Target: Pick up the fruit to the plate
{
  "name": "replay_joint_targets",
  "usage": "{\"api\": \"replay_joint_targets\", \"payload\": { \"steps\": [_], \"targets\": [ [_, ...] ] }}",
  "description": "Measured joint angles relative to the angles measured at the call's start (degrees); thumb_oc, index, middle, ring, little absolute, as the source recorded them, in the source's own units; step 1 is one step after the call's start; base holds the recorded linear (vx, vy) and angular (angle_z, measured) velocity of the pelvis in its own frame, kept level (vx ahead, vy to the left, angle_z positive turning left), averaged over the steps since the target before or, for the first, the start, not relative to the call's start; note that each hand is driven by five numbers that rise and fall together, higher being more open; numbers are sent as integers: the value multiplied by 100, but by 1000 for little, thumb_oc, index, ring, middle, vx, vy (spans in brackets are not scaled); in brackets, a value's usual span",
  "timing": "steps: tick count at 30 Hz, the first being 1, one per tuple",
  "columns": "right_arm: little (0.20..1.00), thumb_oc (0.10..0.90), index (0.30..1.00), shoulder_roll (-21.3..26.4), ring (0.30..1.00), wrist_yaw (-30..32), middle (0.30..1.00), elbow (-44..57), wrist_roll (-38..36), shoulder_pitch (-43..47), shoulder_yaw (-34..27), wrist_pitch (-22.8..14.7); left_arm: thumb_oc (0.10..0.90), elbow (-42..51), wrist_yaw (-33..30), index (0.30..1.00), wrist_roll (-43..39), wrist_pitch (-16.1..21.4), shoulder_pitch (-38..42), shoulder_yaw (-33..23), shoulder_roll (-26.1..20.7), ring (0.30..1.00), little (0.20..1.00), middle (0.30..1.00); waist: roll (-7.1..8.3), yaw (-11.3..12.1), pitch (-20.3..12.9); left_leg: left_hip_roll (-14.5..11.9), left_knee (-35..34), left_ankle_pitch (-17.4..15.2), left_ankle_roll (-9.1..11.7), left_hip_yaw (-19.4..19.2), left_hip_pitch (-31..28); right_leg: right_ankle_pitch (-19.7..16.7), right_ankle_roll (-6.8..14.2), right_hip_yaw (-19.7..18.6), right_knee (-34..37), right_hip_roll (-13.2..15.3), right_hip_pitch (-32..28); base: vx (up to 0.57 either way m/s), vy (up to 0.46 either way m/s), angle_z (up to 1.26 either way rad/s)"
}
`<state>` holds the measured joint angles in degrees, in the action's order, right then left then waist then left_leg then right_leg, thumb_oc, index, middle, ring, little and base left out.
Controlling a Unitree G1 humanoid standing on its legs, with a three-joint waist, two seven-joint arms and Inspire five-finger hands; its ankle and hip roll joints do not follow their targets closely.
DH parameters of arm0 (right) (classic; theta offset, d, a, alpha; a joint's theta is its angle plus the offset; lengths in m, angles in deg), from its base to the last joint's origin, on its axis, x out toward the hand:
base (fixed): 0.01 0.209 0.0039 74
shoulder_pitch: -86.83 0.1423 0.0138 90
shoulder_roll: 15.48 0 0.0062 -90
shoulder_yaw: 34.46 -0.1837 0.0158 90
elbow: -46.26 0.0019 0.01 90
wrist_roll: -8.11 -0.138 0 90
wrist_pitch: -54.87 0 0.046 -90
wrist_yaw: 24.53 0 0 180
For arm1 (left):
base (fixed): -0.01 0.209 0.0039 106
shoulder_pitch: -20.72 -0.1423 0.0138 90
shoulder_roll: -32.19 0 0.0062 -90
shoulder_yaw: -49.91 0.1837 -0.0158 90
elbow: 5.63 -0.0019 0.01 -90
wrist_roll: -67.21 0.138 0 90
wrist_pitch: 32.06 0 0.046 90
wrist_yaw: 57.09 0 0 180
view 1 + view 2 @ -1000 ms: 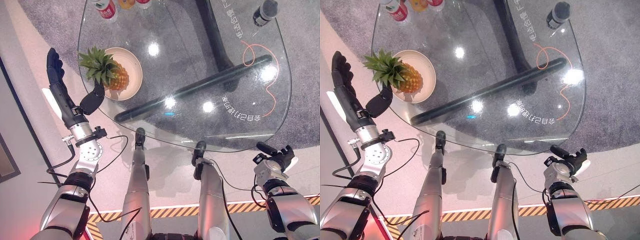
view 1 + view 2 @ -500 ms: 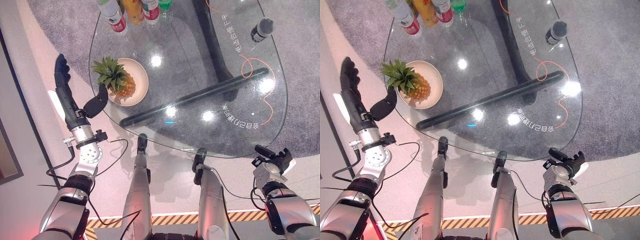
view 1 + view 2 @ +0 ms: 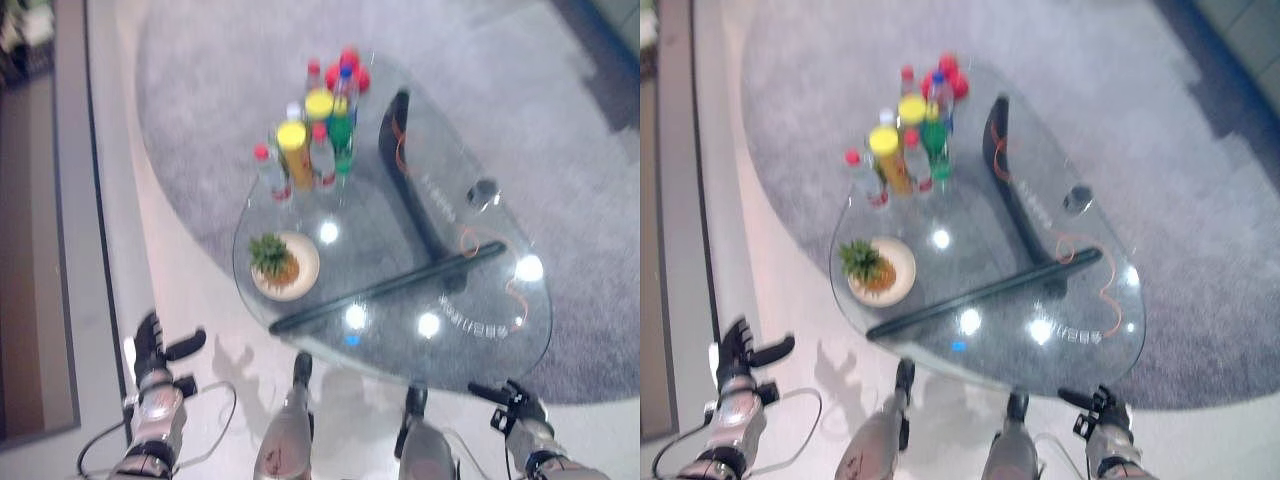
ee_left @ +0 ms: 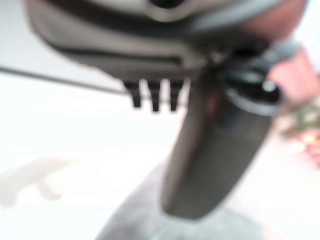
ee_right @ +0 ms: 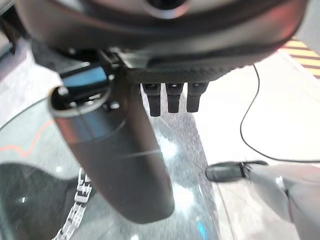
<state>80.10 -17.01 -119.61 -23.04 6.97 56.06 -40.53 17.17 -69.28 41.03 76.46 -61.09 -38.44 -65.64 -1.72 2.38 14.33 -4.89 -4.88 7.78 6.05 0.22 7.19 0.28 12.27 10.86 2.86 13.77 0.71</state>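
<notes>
Left hand (image 3: 150, 345) is seen low beside the counter (image 3: 480, 225), fingers straight, thumb out, nothing held. Pineapple (image 3: 272, 258) rests on the plate (image 3: 303, 270) at the counter's left edge; bottles (image 3: 310, 140) are grouped beyond. Right hand (image 3: 515, 405) is seen below the counter's right rim, fingers relaxed, empty.

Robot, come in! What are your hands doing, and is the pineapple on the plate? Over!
Left hand open, holding nothing, off the glass table. Right hand open at near edge. Pineapple sits on round beige plate. Cluster of bottles beyond, apart from plate.
</notes>
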Motion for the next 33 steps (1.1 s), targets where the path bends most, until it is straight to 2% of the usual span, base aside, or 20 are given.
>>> {"api": "replay_joint_targets", "payload": {
  "steps": [3, 5, 7, 8, 10, 13, 17, 21, 24, 33],
  "targets": [
    [900, 800, 900, -116, 900, -41, 900, -22, 513, -267, 7, 119, 800, -263, 550, 900, 87, -346, -263, 16, 103, 900, 900, 900, 159, -81, -386, -7, -1, -119, 17, -149, -361, 1, 11, -1, 206, -15, -417, 190, 31, -3],
    [900, 800, 900, -157, 900, -114, 900, -26, 872, -437, 115, 215, 800, -430, 945, 900, 300, -741, -430, 213, 232, 900, 900, 900, 242, -156, -767, -45, -3, -186, 45, -181, -469, 60, -32, -6, 206, -48, -532, 178, 35, -5],
    [900, 800, 900, -184, 900, -182, 900, -55, 1042, -518, 136, 354, 800, -529, 1269, 900, 609, -1119, -473, 311, 447, 900, 900, 900, 305, -246, -985, -55, -3, -204, 46, -206, -554, 81, -37, -6, 206, -55, -582, 122, 24, -2],
    [900, 800, 900, -192, 900, -205, 900, -73, 1098, -521, 148, 385, 800, -566, 1339, 900, 709, -1190, -469, 366, 490, 900, 900, 900, 312, -264, -1029, -59, -4, -205, 47, -213, -566, 81, -38, -8, 207, -55, -589, 116, 25, -7],
    [900, 800, 900, -242, 900, -331, 900, -193, 1267, -537, 205, 545, 800, -681, 1677, 900, 1074, -1569, -458, 674, 650, 900, 900, 900, 341, -318, -1156, -69, -6, -232, 43, -282, -705, 80, -42, -32, 207, -55, -715, 134, 26, -10],
    [900, 800, 900, -319, 900, -482, 900, -211, 1516, -662, 294, 634, 800, -738, 1921, 900, 1186, -1772, -487, 701, 721, 900, 900, 900, 319, -438, -1238, -97, -30, -284, 20, -322, -827, 116, -83, -58, 208, -67, -798, 73, 8, -7],
    [900, 800, 900, -333, 900, -516, 900, -242, 2013, -794, 587, 738, 800, -773, 2016, 900, 1415, -1938, -532, 700, 719, 900, 900, 900, 128, -454, -1372, -122, -27, -284, 18, -438, -873, 55, -66, -200, 224, -82, -774, 55, -11, -16],
    [900, 800, 900, -335, 900, -516, 900, -236, 2178, -860, 637, 769, 800, -783, 2069, 900, 1622, -2059, -608, 807, 719, 900, 900, 900, 60, -452, -1408, -132, -16, -294, 25, -447, -956, 63, -62, -204, 234, -88, -826, 8, -4, -1],
    [900, 800, 900, -336, 900, -526, 900, -223, 2669, -857, 881, 802, 800, -813, 2071, 900, 1708, -2183, -606, 901, 710, 900, 900, 900, 57, -416, -1415, -165, -29, -298, 31, -450, -998, 67, -69, -204, 238, -122, -869, 0, 0, 0],
    [900, 800, 900, -346, 900, -722, 900, -181, 3110, -855, 1165, 986, 800, -809, 2164, 900, 1911, -2200, -578, 906, 695, 900, 900, 900, 80, -428, -1461, -194, -8, -306, 48, -450, -1019, 66, -77, -215, 230, -156, -874, 0, 0, 0]
  ]
}}
